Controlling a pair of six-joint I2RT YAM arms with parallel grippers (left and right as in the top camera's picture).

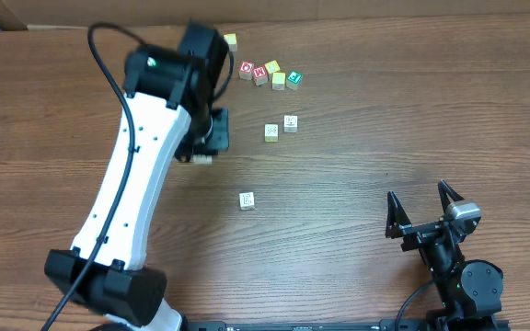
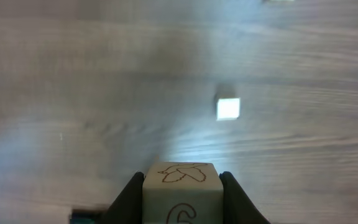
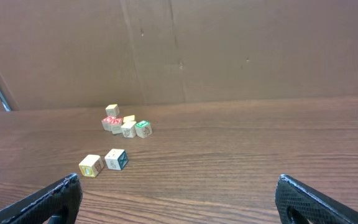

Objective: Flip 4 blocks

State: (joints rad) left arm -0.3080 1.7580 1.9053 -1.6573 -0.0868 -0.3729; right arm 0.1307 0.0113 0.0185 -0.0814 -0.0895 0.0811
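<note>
Left jaws clamped one pale block [image 2: 182, 190] w/ bird mark, seemingly above desk [image 1: 357, 230]. More sat on desk: a lone block [image 1: 247, 199], a pair [image 1: 271, 132], a cluster. Right jaws stood wide open. Flips done: unclear.

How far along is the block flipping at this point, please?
Done: no visible face shows whether any block is already flipped. In hand: the left gripper is shut on one pale block. Possibly left: the lone block, the paired blocks and the cluster, loose on the table. The right gripper stands open.
</note>
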